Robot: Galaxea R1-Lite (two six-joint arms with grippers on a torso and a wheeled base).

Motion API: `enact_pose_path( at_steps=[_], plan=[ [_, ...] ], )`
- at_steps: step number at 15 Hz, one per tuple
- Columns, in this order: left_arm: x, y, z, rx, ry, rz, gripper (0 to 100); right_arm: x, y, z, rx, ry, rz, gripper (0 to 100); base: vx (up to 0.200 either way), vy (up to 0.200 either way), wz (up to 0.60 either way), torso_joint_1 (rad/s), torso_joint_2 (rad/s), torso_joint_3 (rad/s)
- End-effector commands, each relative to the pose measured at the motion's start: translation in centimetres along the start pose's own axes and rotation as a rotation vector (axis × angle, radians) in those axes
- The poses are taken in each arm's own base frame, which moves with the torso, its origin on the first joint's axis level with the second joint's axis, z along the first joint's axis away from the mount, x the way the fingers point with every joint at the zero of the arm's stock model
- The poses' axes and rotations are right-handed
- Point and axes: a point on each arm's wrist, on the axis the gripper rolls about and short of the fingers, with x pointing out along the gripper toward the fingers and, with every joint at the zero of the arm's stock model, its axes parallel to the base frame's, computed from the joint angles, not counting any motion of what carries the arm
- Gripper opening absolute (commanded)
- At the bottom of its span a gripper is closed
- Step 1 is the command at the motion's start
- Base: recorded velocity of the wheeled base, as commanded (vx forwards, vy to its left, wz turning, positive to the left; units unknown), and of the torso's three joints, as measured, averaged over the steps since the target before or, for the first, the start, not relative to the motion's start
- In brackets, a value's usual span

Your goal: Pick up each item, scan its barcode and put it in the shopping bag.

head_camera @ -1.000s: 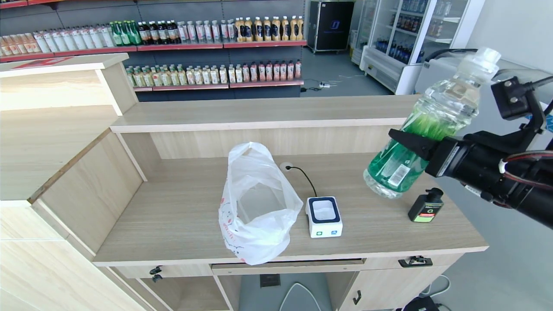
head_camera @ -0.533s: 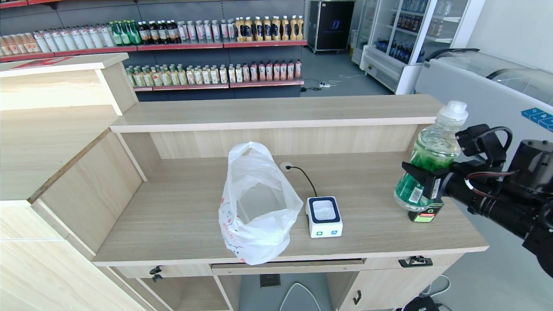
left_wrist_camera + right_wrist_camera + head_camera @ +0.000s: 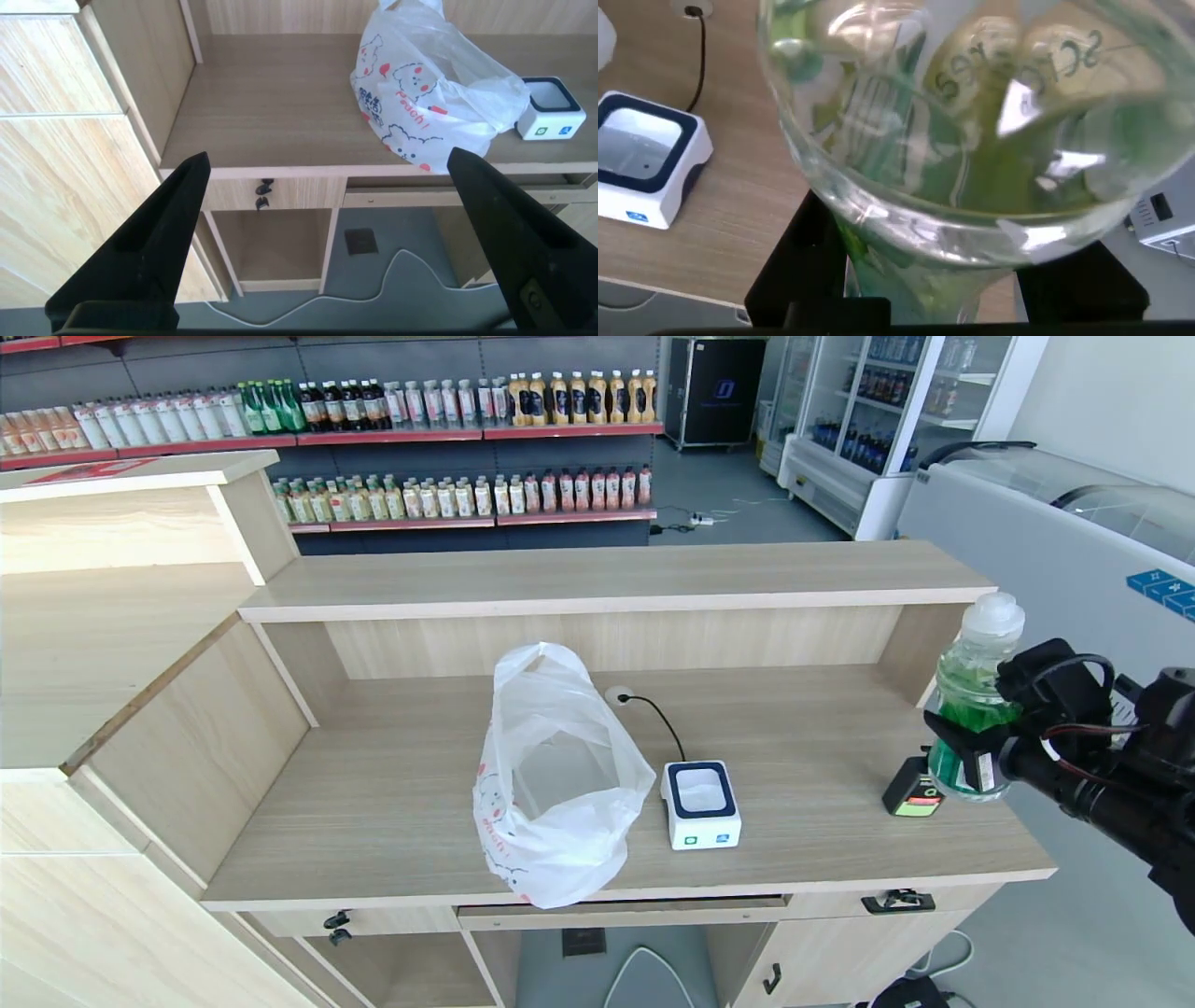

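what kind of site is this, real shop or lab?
Looks like a small convenience shop's checkout, possibly a mock-up: shelves of bottled drinks behind, glass-door coolers, and a barcode scanner beside a shopping bag on the wooden counter.

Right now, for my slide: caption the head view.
Right gripper holds green bottle at counter's right end; bag and scanner mid-counter.

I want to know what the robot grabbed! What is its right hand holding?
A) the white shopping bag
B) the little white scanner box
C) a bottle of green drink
C: the right gripper is clamped around the green drink bottle, which stands upright in its grip.
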Motion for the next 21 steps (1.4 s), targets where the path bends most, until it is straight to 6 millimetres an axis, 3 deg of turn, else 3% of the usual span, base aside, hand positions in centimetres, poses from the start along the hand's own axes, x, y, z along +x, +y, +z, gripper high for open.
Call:
enact_pose_path(
  at_steps=[1,4,9,13,17,21],
  plan=[
    [0.0,0.0,0.0,0.0,0.001,0.0,100,0.0,-0.3,-0.3,-0.051,-0.007,-0.02,0,0.0,0.0,0.0,0.0,0.0,0.0],
    [0.0,0.0,0.0,0.0,0.001,0.0,100,0.0,-0.8,-0.5,-0.105,-0.02,-0.045,0,0.0,0.0,0.0,0.0,0.0,0.0],
    [0.0,0.0,0.0,0.0,0.001,0.0,100,0.4,-0.7,-1.0,-0.176,-0.026,-0.046,0,0.0,0.0,0.6,0.0,0.0,0.004],
    [0.0,0.0,0.0,0.0,0.001,0.0,100,1.9,-0.2,-2.4,-0.281,-0.021,0.006,0,0.0,0.0,0.0,0.0,0.0,0.0],
    [0.0,0.0,0.0,0.0,0.001,0.0,100,4.6,1.0,-3.8,-0.451,-0.185,0.2,0,0.0,0.0,0.0,0.0,0.0,0.0],
    [0.0,0.0,0.0,0.0,0.001,0.0,100,7.1,2.5,-4.0,-0.486,-0.28,0.225,0,0.0,0.0,0.0,0.0,0.0,0.0]
  ],
)
